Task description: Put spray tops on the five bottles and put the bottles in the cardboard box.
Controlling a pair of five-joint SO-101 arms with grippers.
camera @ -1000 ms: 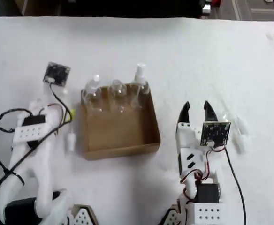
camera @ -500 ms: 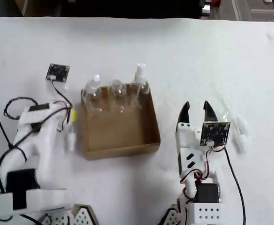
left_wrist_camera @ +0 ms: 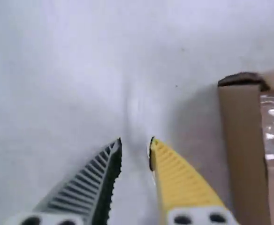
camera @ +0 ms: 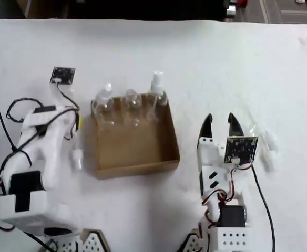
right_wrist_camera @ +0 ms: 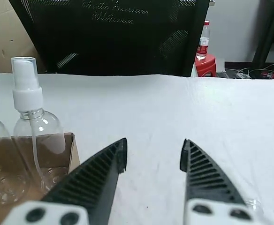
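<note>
Right gripper [camera: 219, 117] parted, three bottles [camera: 131, 103] in cardboard box [camera: 137, 169]

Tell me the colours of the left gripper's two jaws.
Left gripper: one yellow, one grey with a black edge. Best seen in the left wrist view.

Three bottles [camera: 131, 107] stand in one cardboard box [camera: 137, 167]. One loose spray top [camera: 78, 157] lies left of it. On the right lie small pale pieces [camera: 270, 143], too blurred to count.

White table [camera: 195, 58], black mesh chair [right_wrist_camera: 127, 33], pale wall [right_wrist_camera: 235, 23]
</note>
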